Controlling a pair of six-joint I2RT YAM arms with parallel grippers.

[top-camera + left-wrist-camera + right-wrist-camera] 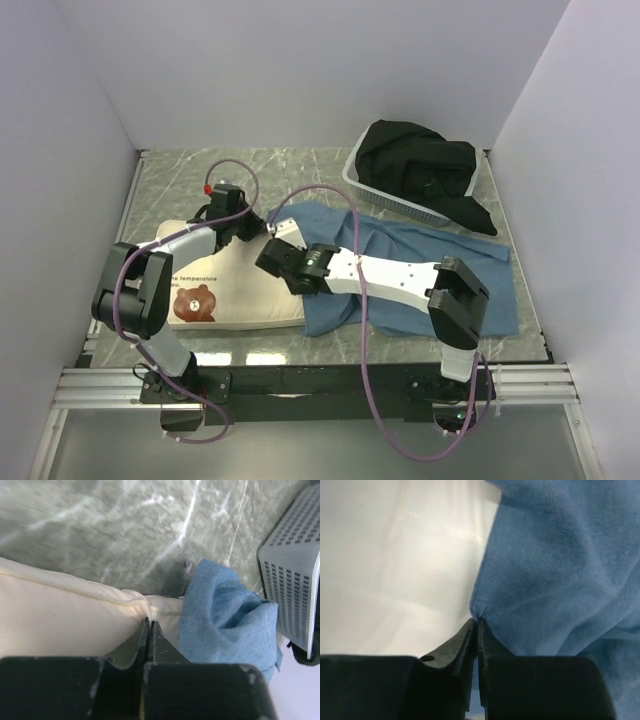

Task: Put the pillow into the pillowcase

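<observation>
Pillow [240,290] lies left of centre, outside the pillowcase [430,243] spread to its right. Left gripper [150,624] is clamped on the pillow's corner seam. Right gripper [478,621] pinches the case's edge. Insertion appears barely begun. Next, that edge needs drawing over the corner.

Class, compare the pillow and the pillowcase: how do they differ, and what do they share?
The pillow is cream-white; the pillowcase is blue. The pillow is plump; the pillowcase lies flat and wrinkled. The left pincer pinches the pillow, the right pincer the pillowcase. Both are soft cloth.
</observation>
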